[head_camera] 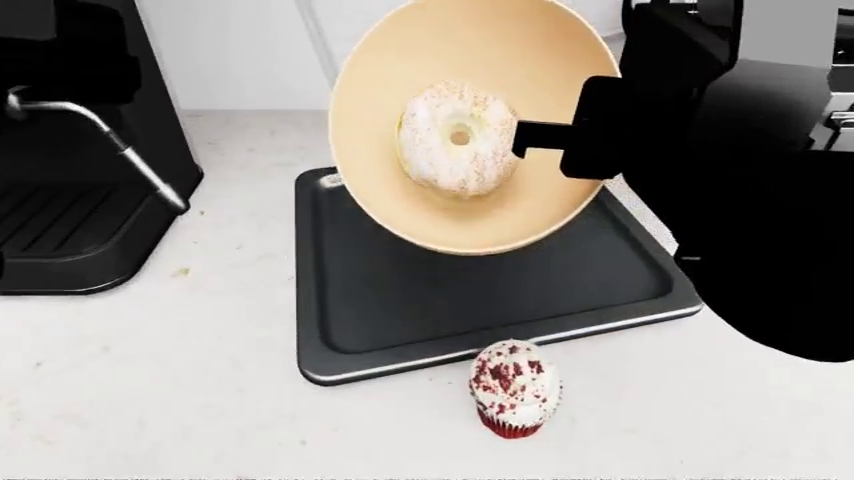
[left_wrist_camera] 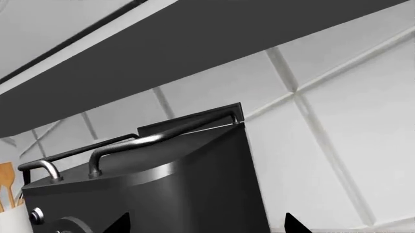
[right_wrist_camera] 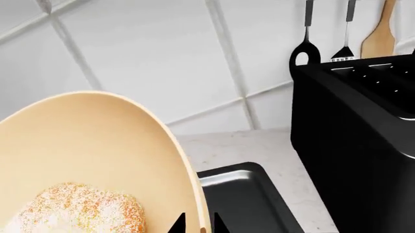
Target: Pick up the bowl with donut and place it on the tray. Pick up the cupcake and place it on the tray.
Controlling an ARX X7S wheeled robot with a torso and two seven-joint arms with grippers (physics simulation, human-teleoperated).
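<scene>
The tan bowl (head_camera: 387,195) hangs tilted above the dark grey tray (head_camera: 400,300), its opening turned toward the head camera, with the glazed donut (head_camera: 458,138) inside. My right gripper (head_camera: 527,138) is shut on the bowl's rim; in the right wrist view the rim of the bowl (right_wrist_camera: 97,145) runs between the tips of that gripper (right_wrist_camera: 198,227), next to the donut (right_wrist_camera: 77,208) and over the tray (right_wrist_camera: 240,194). The red-wrapped cupcake (head_camera: 515,388) stands on the counter just in front of the tray's near edge. My left gripper (left_wrist_camera: 206,224) is open and empty, and does not show in the head view.
A black coffee machine (head_camera: 80,150) with a steam wand (head_camera: 107,130) stands left of the tray. A black toaster (right_wrist_camera: 350,136) sits to its right, below hanging utensils (right_wrist_camera: 304,48). The left wrist camera faces a black appliance (left_wrist_camera: 162,184) and tiled wall under a cabinet (left_wrist_camera: 194,39).
</scene>
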